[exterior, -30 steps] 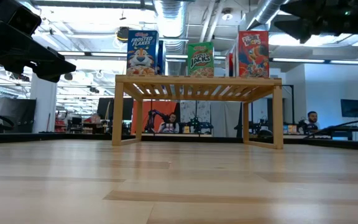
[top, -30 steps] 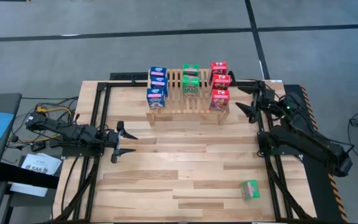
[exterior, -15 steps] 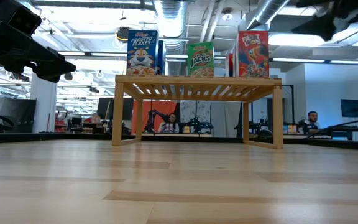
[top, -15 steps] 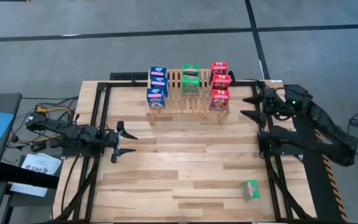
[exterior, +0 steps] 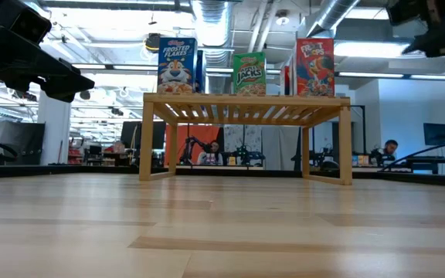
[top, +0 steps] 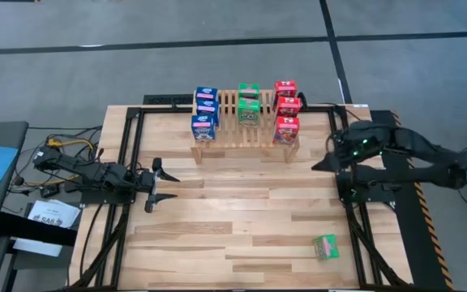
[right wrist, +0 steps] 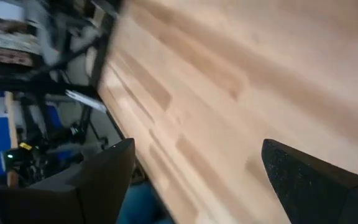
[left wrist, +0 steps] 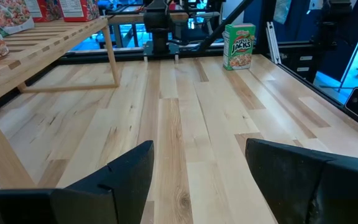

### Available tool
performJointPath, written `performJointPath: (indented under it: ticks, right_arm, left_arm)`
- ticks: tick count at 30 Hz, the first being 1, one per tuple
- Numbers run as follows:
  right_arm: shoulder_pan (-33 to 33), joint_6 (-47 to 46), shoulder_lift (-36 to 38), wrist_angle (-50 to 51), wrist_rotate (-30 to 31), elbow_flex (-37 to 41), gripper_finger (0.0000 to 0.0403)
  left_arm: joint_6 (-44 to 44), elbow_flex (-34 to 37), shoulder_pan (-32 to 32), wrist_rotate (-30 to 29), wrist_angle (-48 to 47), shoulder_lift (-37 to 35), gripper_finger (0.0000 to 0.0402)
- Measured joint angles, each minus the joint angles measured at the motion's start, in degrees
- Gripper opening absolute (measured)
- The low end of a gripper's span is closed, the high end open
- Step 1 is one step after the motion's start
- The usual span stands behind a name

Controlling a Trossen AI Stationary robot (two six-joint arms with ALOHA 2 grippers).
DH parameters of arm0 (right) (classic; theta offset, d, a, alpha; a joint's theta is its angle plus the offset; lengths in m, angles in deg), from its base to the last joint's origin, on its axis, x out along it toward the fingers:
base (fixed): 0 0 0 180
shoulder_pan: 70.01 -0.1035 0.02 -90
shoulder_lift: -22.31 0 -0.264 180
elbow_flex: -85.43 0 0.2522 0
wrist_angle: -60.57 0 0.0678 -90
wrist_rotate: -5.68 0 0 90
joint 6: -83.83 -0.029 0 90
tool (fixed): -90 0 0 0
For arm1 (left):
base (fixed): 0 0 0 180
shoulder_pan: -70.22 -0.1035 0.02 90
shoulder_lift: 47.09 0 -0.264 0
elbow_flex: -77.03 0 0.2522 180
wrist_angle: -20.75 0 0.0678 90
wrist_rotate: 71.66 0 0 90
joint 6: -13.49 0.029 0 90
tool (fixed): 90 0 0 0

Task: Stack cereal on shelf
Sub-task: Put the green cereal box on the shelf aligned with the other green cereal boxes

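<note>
The wooden slatted shelf [top: 246, 134] stands on its legs at the table's far side. On it stand three blue cereal boxes [top: 205, 113], two green ones [top: 249, 105] and three red ones [top: 285, 109]; the front ones show in the low view [exterior: 249, 74]. One more green box [top: 325, 246] stands upright on the table near the near right corner, and also shows in the left wrist view [left wrist: 239, 46]. My left gripper [top: 162, 184] is open and empty at the table's left. My right gripper [top: 326, 152] is open and empty, off the shelf's right end.
Black frame rails [top: 355, 235] run along the table's left and right sides. Bare wood planks [top: 242, 219] lie between the shelf and the near edge. People sit in the room beyond the table [exterior: 388, 147].
My right gripper has drawn away from the shelf's right end toward the table's near edge, and its arm has swung out to the right. It has stayed open. The boxes and the shelf have not moved.
</note>
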Motion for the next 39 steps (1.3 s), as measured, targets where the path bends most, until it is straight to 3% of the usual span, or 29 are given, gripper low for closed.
performJointPath:
  ticks: [15,25,39]
  right_arm:
    - [-29.0,-31.3,-15.1,2.1,5.4,-0.4,0.0361]
    - [-48.0,-48.8,-23.9,5.1,17.3,-6.2,0.0352]
    - [-64.6,-67.9,-37.1,4.9,21.4,-8.7,0.037]
  left_arm:
    - [0.0,0.0,0.0,0.0,0.0,0.0,0.0244]
    - [0.0,0.0,0.0,0.0,0.0,0.0,0.0244]
    - [0.0,0.0,0.0,0.0,0.0,0.0,0.0244]
